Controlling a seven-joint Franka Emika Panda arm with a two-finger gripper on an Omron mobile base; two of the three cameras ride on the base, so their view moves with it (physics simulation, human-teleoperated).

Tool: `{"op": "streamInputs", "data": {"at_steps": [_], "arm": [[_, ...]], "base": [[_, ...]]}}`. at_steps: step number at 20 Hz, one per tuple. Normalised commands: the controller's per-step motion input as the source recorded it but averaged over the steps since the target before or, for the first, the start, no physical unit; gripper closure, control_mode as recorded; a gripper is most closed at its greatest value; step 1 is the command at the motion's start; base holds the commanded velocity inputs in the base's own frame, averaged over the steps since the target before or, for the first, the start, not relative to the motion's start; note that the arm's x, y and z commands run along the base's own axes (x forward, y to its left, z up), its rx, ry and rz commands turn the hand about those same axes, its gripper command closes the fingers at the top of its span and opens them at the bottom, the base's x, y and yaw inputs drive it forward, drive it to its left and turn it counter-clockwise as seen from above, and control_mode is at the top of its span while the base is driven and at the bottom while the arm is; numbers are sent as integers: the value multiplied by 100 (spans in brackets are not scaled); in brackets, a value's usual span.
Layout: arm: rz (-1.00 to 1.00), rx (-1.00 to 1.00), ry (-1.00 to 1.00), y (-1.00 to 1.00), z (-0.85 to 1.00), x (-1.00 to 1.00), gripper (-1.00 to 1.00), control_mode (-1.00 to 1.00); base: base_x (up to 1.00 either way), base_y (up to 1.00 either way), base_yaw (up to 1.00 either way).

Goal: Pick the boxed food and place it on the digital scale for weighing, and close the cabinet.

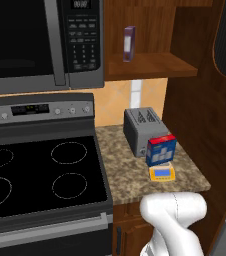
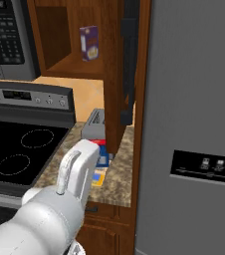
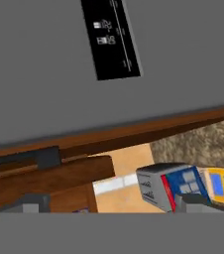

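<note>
Boxed food (image 1: 161,150) atop digital scale (image 1: 162,173)

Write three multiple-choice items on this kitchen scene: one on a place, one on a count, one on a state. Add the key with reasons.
1. Where does the small blue box with a red top band stand?
A. on the small flat yellow-orange scale
B. on the cabinet shelf
C. on the stove

2. How many round burner rings does the black stovetop show in the left base view?
A. two
B. four
C. six

3. How is the reddish-brown wooden wall cabinet?
A. shut
B. open
C. without a door

Key: 1 A, the box sits on the scale's rear part, beside the grey toaster. 2 B, four rings are drawn. 3 B, its door is swung out and the slim purple box shows on the shelf.
</note>
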Motion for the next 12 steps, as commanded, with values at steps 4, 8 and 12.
{"op": "streamInputs", "data": {"at_steps": [4, 8, 12], "arm": [[13, 7, -13, -28, -3, 31, -100, -100], [11, 6, -13, -21, -2, 43, -100, -100], [13, 1, -15, 0, 7, 8, -100, -100]], "base": [[0, 0, 0], [0, 0, 0], [0, 0, 0]]}}
